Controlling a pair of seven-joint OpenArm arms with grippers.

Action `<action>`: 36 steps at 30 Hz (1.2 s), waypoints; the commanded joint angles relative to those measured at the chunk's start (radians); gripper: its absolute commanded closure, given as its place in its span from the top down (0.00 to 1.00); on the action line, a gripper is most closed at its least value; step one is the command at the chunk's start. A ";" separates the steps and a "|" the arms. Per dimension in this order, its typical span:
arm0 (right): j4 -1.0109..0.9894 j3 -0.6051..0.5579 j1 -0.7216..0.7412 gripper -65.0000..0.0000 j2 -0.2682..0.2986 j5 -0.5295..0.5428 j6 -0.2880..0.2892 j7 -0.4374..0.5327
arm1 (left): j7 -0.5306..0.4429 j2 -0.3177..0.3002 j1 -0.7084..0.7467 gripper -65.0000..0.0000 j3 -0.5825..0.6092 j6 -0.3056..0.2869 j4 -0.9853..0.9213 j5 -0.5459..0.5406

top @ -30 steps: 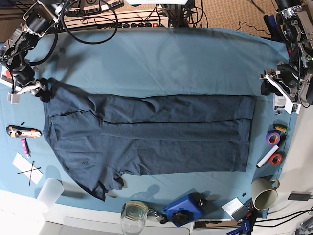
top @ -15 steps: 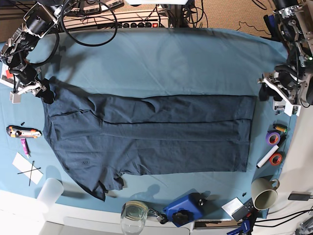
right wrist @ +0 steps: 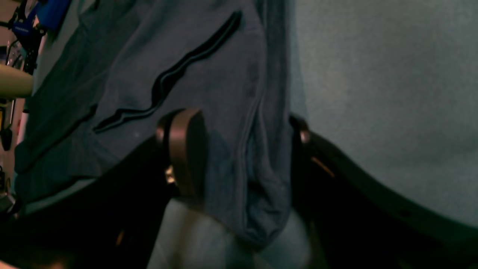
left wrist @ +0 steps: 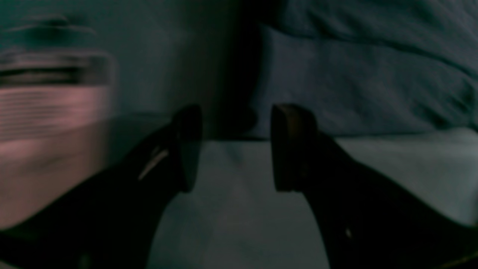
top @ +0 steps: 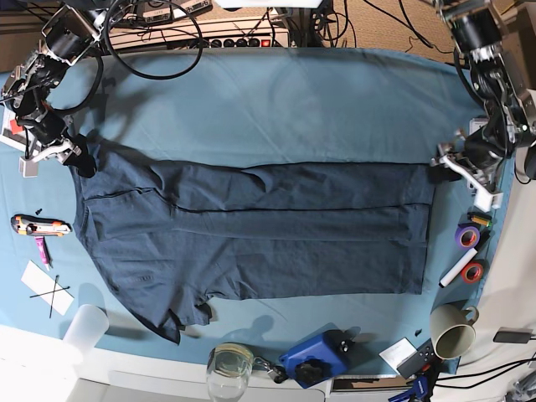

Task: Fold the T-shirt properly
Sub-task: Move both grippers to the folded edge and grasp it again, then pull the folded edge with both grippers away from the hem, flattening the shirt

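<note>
Navy cotton T-shirt (top: 251, 230) spread flat across teal table cloth (top: 276, 100). Left of shirt: right gripper (right wrist: 239, 157), jaws open above a bunched corner, not yet clamped; likely to slip. Right of shirt: left gripper (left wrist: 235, 144), spread, empty; risk of snagging cloth instead.

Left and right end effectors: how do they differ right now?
The right end effector has T-shirt fabric below its open fingers at the shoulder corner; the left end effector is open on nothing, only the table cloth beneath, just short of the hem. Both hover at the shirt's far edge.
</note>
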 commanded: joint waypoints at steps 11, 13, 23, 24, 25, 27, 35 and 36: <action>-0.002 -0.006 -0.006 0.48 0.006 -0.075 -0.014 -0.097 | -0.011 -0.044 -0.101 0.44 -0.001 0.010 -0.042 0.057; -0.002 -0.006 -0.006 0.48 0.006 -0.074 -0.014 -0.097 | -0.011 -0.044 -0.097 0.44 0.010 -0.001 -0.046 0.055; -0.002 -0.006 -0.005 0.48 0.006 -0.074 -0.014 -0.077 | -0.011 -0.044 -0.101 0.44 0.121 0.019 -0.148 0.052; -0.002 -0.006 -0.005 0.45 0.006 -0.074 -0.014 -0.077 | -0.011 -0.045 -0.101 0.44 0.121 0.035 -0.148 0.053; -0.002 -0.006 -0.005 0.38 0.006 -0.074 -0.014 -0.076 | -0.010 -0.044 -0.101 0.43 0.121 0.045 -0.148 0.056; -0.002 -0.006 -0.005 0.19 0.006 -0.074 -0.014 -0.074 | 0.014 -0.044 -0.101 0.35 0.122 0.065 -0.148 0.081; 0.007 -0.005 0.024 0.00 0.006 -0.011 -0.009 -0.079 | 0.045 -0.045 -0.098 0.00 0.122 0.086 -0.147 0.104; 0.017 -0.005 0.024 0.00 0.006 -0.002 -0.009 -0.080 | 0.056 -0.045 -0.098 0.00 0.122 0.085 -0.146 0.104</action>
